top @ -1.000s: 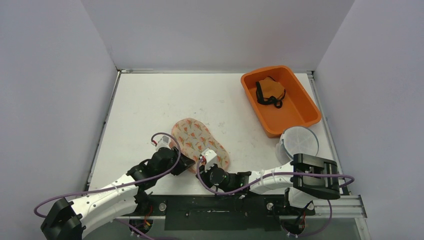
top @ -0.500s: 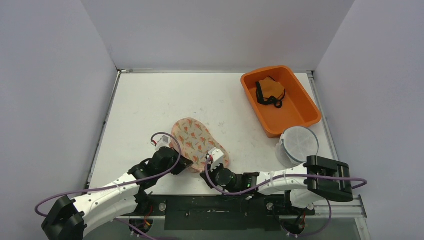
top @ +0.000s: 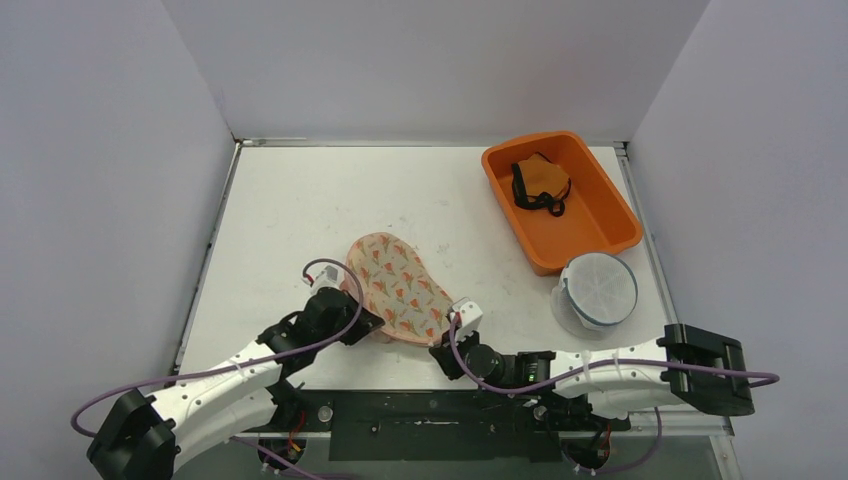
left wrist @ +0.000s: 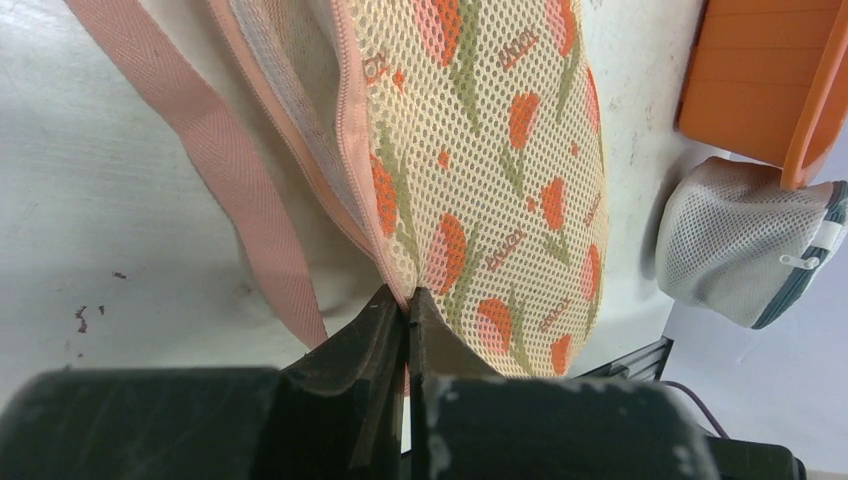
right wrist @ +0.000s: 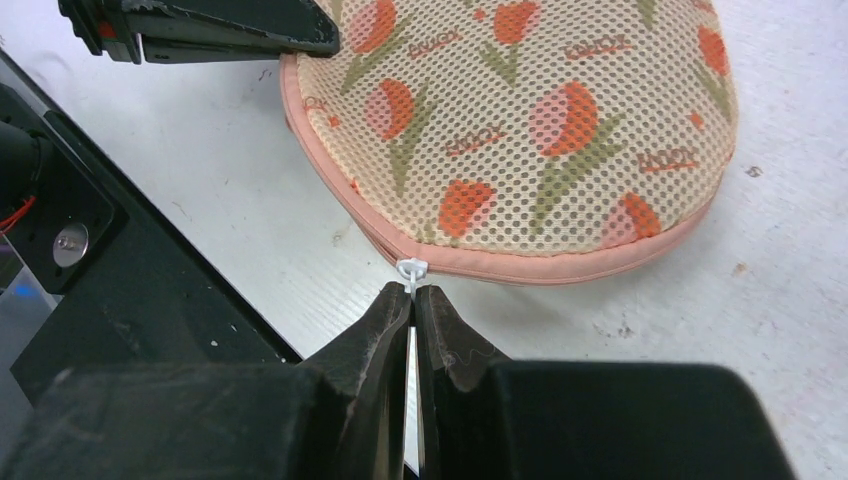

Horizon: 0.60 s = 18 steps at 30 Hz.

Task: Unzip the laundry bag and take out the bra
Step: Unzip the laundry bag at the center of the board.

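Gripping the laundry bag (top: 400,290) edge is the left end effector (left wrist: 407,298); right end effector (right wrist: 412,292) pinches the zipper pull (right wrist: 411,269).

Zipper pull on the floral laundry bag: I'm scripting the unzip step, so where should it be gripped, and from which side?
Grip the small white pull tab jutting from the pink seam at the near edge of the laundry bag. It is thin and sticks outward, so come in low from the near side with the jaws closing across it, as the right gripper does.
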Available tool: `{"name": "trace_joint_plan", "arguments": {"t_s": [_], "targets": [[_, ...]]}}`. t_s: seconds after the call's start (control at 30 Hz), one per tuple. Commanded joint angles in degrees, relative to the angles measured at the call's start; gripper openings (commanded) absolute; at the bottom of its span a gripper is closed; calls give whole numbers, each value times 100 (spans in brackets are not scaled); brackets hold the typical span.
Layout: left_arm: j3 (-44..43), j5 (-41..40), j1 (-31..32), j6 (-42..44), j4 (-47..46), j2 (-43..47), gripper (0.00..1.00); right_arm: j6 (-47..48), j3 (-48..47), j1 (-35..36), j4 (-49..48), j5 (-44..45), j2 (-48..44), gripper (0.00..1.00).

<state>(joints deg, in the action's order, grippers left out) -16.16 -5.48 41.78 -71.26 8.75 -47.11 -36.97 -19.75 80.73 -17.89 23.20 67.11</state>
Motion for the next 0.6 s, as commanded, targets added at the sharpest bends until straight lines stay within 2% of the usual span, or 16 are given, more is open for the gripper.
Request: {"name": "trace_joint_plan", "arguments": {"t_s": [0.0, 0.2, 0.27, 0.3, 0.47, 0.57], "targets": [[-439, -111, -91, 486, -179, -261, 0, -216, 167, 104, 294, 317, -421, 5], [-1017, 48, -214, 981, -348, -966, 0, -206, 119, 201, 185, 365, -257, 5], [-1277, 152, -290, 1193, -356, -1287, 4, -185, 61, 214, 28, 340, -89, 5], [-1374, 200, -333, 1257, -338, -1388, 12, -173, 33, 223, -56, 327, 2, 5], [-1407, 391, -436, 1428, -163, -1210, 68, -11, -264, 226, -545, 174, 535, 5], [-1325, 396, -434, 1475, 449, -677, 87, 209, -584, 199, -736, 4, 930, 5]]}}
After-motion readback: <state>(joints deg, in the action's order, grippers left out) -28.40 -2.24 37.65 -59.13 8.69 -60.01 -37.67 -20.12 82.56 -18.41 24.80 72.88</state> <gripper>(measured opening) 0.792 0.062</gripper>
